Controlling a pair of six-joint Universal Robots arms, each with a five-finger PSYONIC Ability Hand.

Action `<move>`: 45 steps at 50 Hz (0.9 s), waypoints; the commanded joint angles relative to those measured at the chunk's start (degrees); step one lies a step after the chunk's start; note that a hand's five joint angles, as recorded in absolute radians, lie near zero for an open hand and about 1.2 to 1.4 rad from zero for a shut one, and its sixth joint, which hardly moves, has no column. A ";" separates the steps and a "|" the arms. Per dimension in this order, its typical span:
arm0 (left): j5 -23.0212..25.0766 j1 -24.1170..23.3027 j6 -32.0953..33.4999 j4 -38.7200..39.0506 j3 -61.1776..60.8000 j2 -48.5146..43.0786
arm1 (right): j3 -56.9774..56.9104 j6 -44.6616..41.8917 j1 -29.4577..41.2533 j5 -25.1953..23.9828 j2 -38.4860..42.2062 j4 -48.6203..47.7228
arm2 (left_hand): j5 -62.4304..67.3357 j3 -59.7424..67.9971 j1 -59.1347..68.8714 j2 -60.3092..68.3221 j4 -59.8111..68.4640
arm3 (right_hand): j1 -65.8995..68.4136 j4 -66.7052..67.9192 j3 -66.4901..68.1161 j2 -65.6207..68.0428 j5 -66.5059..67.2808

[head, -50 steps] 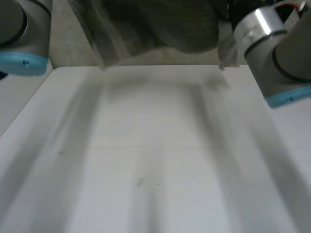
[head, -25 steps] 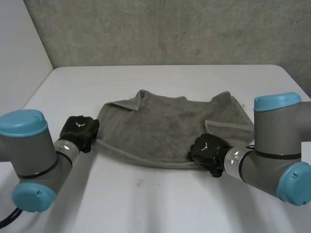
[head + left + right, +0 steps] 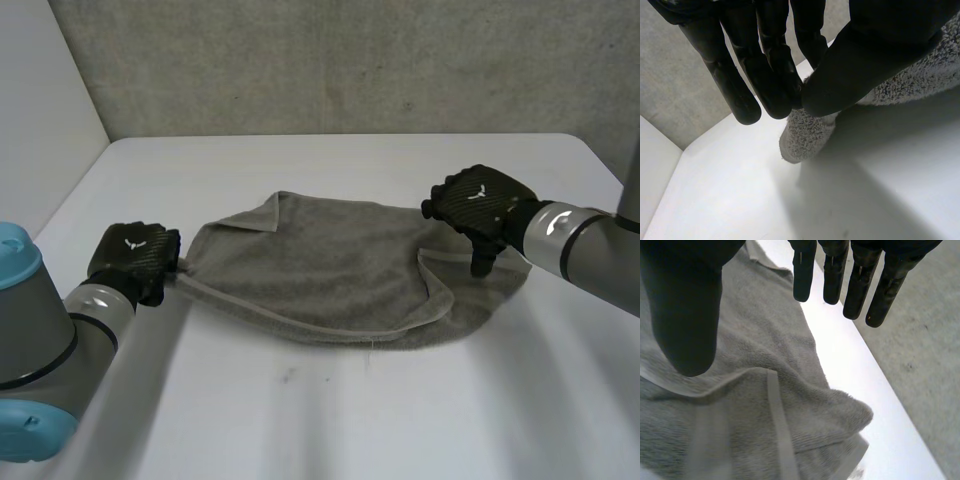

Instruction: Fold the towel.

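**Between the two hands: towel spread across mid-table, one corner pinched**

Between the hands, the grey towel (image 3: 330, 270) lies rumpled on the white table (image 3: 300, 430). Bare tabletop shows on every side of it: a wide strip on the robot's side of both hands, a narrower band beyond them up to the far edge, and free room outside each hand toward the table's side edges.

The towel's long axis runs from hand to hand, side to side across the table. One corner is drawn out to a point at the left hand. The end under the right hand is doubled over, its hem curving round in a rounded fold.

The left hand (image 3: 135, 260) grasps that drawn-out corner, with cloth squeezed between thumb (image 3: 860, 65) and fingers (image 3: 772, 75). The right hand (image 3: 480, 205) is released, fingers straight and thumb apart, over the towel's far edge at the doubled end.

Half a second ago the right hand sat at the near edge of that end. The left hand has since shifted outward, pulling its corner with it. The doubled flap is now larger.
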 commanded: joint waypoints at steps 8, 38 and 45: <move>-0.01 0.15 0.01 0.14 -0.43 -0.21 | -7.73 -23.79 1.00 -2.31 15.74 -2.71 | 10.49 10.30 11.61 10.23 10.24 | 11.99 10.36 9.80 8.75 10.61; -0.01 0.24 0.01 0.14 -0.52 -0.56 | -12.82 -30.68 1.70 -2.84 25.59 -6.15 | 10.49 10.30 11.61 10.23 10.24 | 58.10 56.48 55.92 54.87 56.72; -0.01 0.33 0.01 0.14 -0.43 -0.56 | -13.09 -27.70 1.70 -2.22 21.82 -8.86 | 10.49 10.30 11.61 10.23 10.24 | 61.89 60.27 59.71 58.66 60.51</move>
